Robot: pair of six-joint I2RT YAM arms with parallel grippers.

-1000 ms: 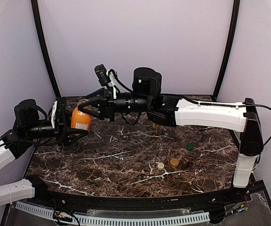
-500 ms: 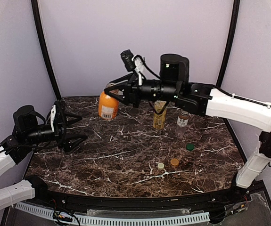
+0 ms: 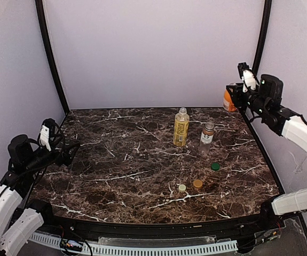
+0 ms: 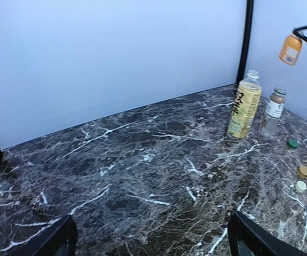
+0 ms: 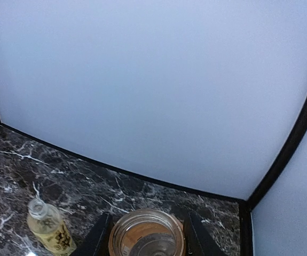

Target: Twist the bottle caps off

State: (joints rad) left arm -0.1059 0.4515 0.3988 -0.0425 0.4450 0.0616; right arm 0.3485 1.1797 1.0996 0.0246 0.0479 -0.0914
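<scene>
Our right pincer (image 3: pixel 231 96) is clamped on the orange bottle (image 5: pixel 148 234), one finger on each side of its neck, and holds it in the air near the back right corner, off the table (image 3: pixel 116 160). From the right wrist we see the bottle's open mouth, with no cap on it. Below this pincer and to its left the yellow bottle (image 3: pixel 181 127) stands upright on the marble with a bare neck. Just beside it, on the side nearer the pincer, stands the clear bottle (image 3: pixel 207 137). The three caps lie loose on the table lower down and toward the front edge, well apart from the right pincer. The green cap (image 3: pixel 215 166) is the closest to it, and the tan cap (image 3: pixel 197 183) and cream cap (image 3: pixel 182 188) sit side by side further forward. Our left pincer (image 3: pixel 70 152) has its fingers (image 4: pixel 57 242) spread wide with nothing between them, well above the left edge of the table. Both standing bottles and all the caps are far ahead of it and to its right.
</scene>
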